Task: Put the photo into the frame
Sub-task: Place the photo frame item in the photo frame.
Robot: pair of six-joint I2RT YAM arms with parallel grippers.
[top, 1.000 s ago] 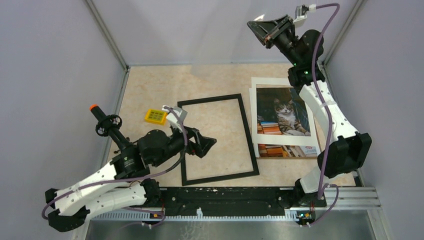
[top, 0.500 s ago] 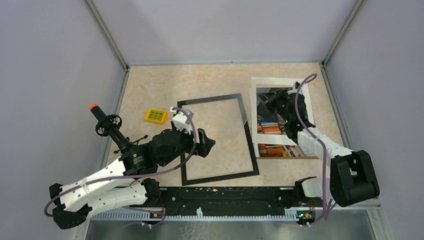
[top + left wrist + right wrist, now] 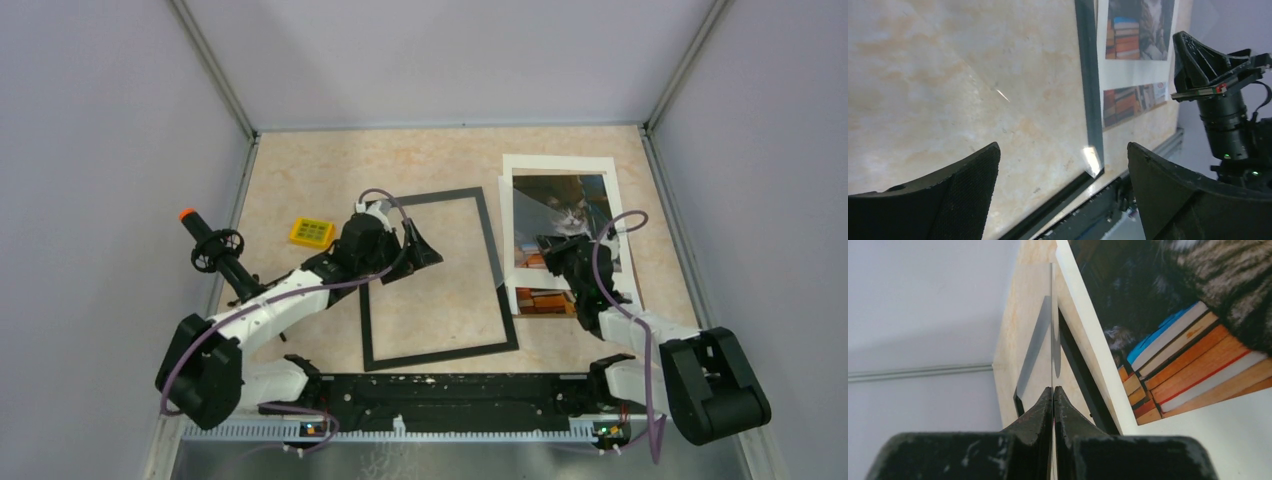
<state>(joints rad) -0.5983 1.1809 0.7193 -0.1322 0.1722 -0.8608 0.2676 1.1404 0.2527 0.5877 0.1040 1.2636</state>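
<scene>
The black frame (image 3: 441, 352) lies flat mid-table, also in the left wrist view (image 3: 1087, 75) and right wrist view (image 3: 1083, 375). The photo (image 3: 575, 215), a cat print with a white border, lies face up right of it, and shows in the wrist views (image 3: 1138, 30) (image 3: 1188, 315). My right gripper (image 3: 552, 250) (image 3: 1053, 388) is low over the photo's left part. It is shut on a thin, seemingly clear sheet (image 3: 1051, 315) seen edge-on, which rises between frame and photo (image 3: 520, 225). My left gripper (image 3: 424, 250) (image 3: 1063, 150) is open and empty above the frame's opening.
A second print with books (image 3: 545, 300) pokes out under the photo. A small yellow block (image 3: 311, 232) and a black tool with an orange tip (image 3: 210, 245) sit left of the frame. Grey walls close three sides; a black rail (image 3: 450, 395) runs along the near edge.
My right arm swung down from high at the back to the photo's left part and now grips the thin sheet. My left gripper moved lower over the frame's opening.
</scene>
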